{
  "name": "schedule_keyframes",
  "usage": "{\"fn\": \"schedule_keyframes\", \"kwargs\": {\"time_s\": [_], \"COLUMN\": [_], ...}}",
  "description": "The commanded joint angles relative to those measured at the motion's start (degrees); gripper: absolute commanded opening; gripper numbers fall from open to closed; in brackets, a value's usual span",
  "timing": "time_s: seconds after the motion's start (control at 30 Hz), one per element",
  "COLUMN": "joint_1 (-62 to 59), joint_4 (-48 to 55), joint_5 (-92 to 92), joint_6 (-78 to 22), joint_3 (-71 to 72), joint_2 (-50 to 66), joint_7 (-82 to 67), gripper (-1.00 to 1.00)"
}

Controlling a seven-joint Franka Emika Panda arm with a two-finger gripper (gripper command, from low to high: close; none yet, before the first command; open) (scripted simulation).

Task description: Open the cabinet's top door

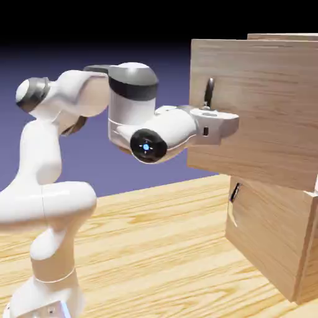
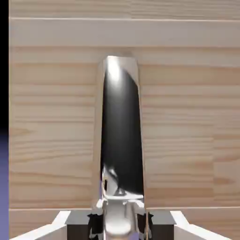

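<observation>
The cabinet [image 1: 273, 236] is a tall light wood-grain box at the exterior view's right. Its top door [image 1: 267, 112] stands swung out toward the arm, away from the cabinet's body. A slim dark metal bar handle [image 1: 210, 92] rises near the door's left edge. My gripper [image 1: 211, 113] is shut on that handle's lower part, with the hand pointing at the panel. In the hand view the handle [image 2: 121, 136] fills the middle as a shiny dark bar against the wood [image 2: 51, 140], and my gripper [image 2: 121, 224] clamps it at the bottom edge.
The lower door [image 1: 267, 236] is closed, with its own dark handle [image 1: 235, 194] at its upper left. The wooden table [image 1: 155, 248] spreads below the arm. The white arm [image 1: 56, 186] rises at the exterior view's left.
</observation>
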Motion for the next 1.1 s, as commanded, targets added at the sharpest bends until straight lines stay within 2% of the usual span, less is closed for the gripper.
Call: {"fn": "schedule_keyframes", "kwargs": {"time_s": [0.0,0.2,0.4,0.73,1.07], "joint_1": [-1.6,-10.6,-17.7,-23.1,-18.3], "joint_4": [1.1,9.7,19.9,35.2,48.4], "joint_5": [-2.1,-14.4,-26.1,-42.1,-55.1], "joint_6": [-2.3,-12.8,-17.2,-15.2,-10.7], "joint_3": [-0.1,1.8,6.7,16.0,19.4], "joint_2": [-2.1,-14.5,-27.0,-47.8,-68.5], "joint_7": [-1.5,-10.5,-17.7,-21.4,-16.6], "gripper": [-1.0,-1.0,-1.0,-1.0,-1.0]}}
